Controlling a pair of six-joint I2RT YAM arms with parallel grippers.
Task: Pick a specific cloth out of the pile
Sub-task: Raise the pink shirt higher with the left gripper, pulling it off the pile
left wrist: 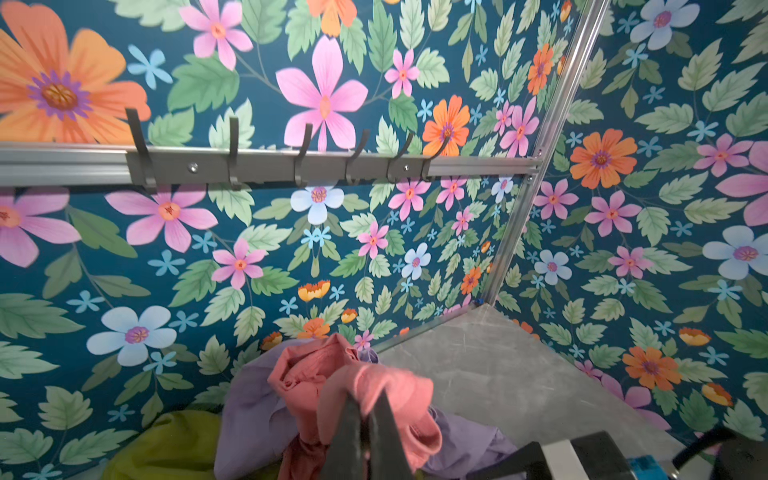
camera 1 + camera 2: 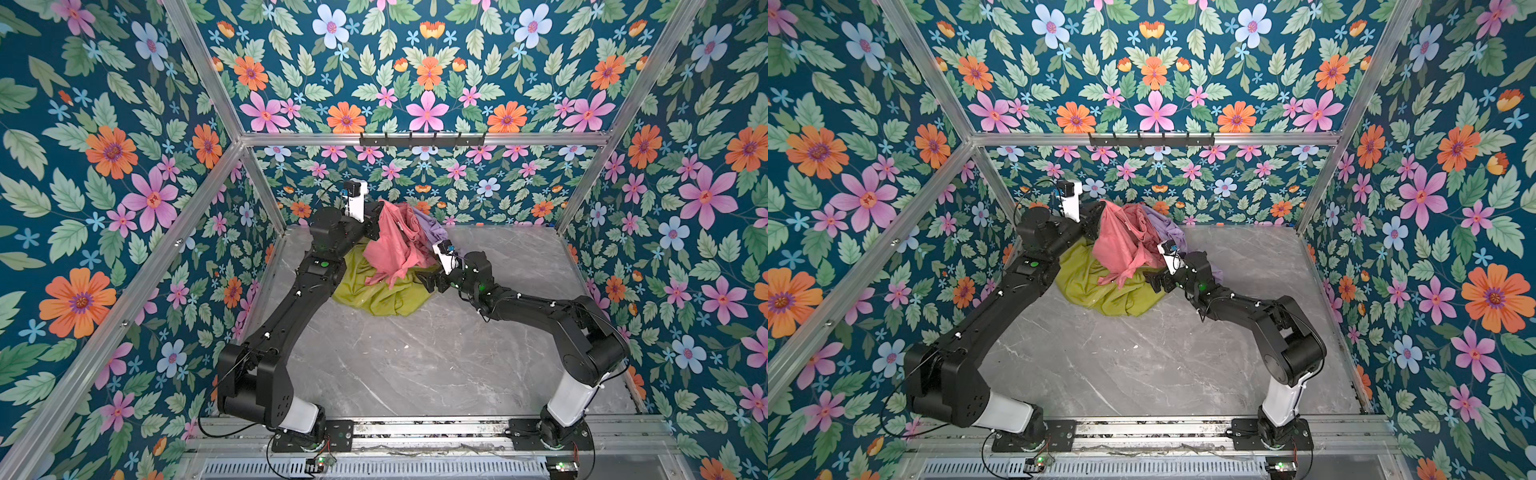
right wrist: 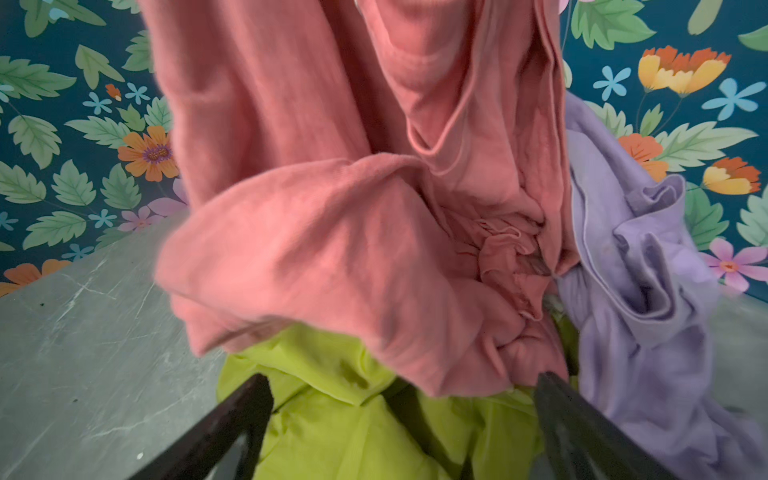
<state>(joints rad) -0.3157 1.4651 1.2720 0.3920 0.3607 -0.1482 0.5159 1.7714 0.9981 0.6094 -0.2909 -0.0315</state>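
Note:
The salmon-pink cloth (image 2: 390,245) hangs lifted above the pile (image 2: 386,266) at the back middle of the table, in both top views (image 2: 1121,243). My left gripper (image 2: 377,210) is shut on its top fold, and in the left wrist view the pink fabric (image 1: 374,386) bunches round the closed left gripper (image 1: 368,397). The cloth's lower end still drapes on the olive-green cloth (image 2: 378,297). A lilac-purple cloth (image 2: 432,230) lies behind it to the right. My right gripper (image 2: 430,280) is open and low at the pile's right edge. Between its fingers (image 3: 253,395) lies green fabric (image 3: 353,436), under the pink folds (image 3: 332,249).
A dark hook rack (image 2: 422,139) is fixed to the back rail above the pile (image 1: 291,166). Floral walls and aluminium posts (image 2: 266,195) enclose the grey marble table (image 2: 415,361) closely behind and beside the cloths.

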